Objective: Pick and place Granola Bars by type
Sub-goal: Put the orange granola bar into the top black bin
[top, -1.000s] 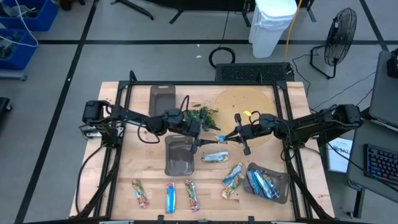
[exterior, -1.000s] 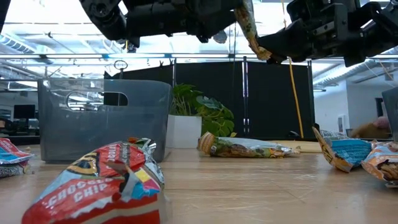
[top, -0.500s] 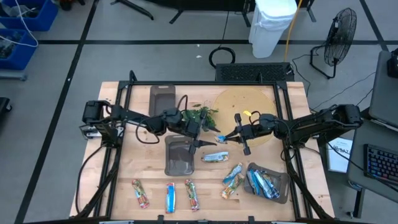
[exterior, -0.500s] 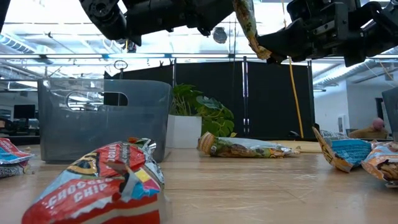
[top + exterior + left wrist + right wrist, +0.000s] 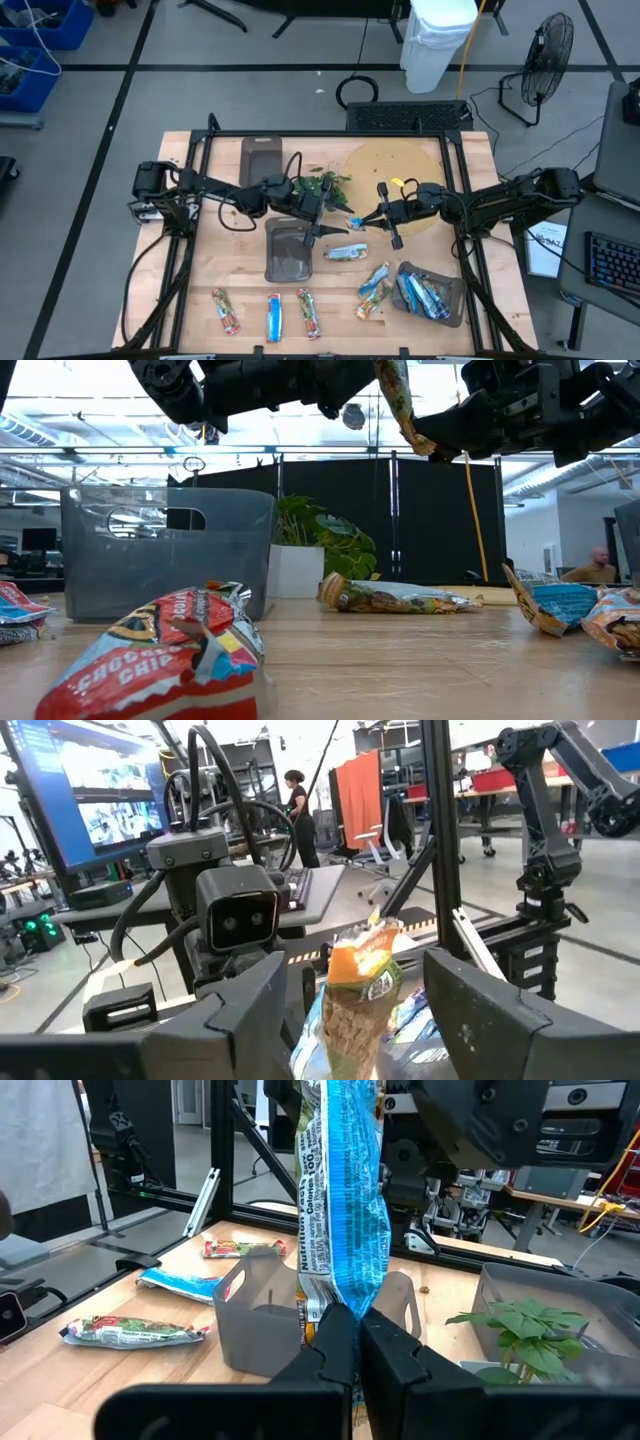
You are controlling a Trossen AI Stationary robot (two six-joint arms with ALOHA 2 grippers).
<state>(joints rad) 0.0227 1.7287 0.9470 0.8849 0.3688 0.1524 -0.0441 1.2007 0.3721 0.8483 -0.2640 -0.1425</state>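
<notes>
A blue-silver granola bar (image 5: 345, 1200) hangs mid-air above the tabletop (image 5: 240, 275), pinched at one end by the right gripper (image 5: 362, 222), jaws closed on the wrapper. The bar stands upright betw. the two arms, near the middle of the work area, just beside the small plant (image 5: 325, 186). The left gripper (image 5: 322, 232) faces it from the other side, jaws spread wide w/ the bar's free end betw. them; in the left wrist view the wrapper's orange-and-green face (image 5: 362, 982) shows in that gap, not yet clamped.

Below, a green-tan bar (image 5: 346, 252) lies flat beside the centre tray (image 5: 288, 250). A second tray (image 5: 260, 160) sits toward the far edge. Three bars (image 5: 270, 314) lie in a row along the near edge, red-multicolour at the ends, blue in the middle. Two more bars (image 5: 374, 290) rest loose near the right-hand tray (image 5: 455, 305), which holds several blue-silver bars (image 5: 420, 294). In the low view a red bar (image 5: 175, 650) fills the foreground.
</notes>
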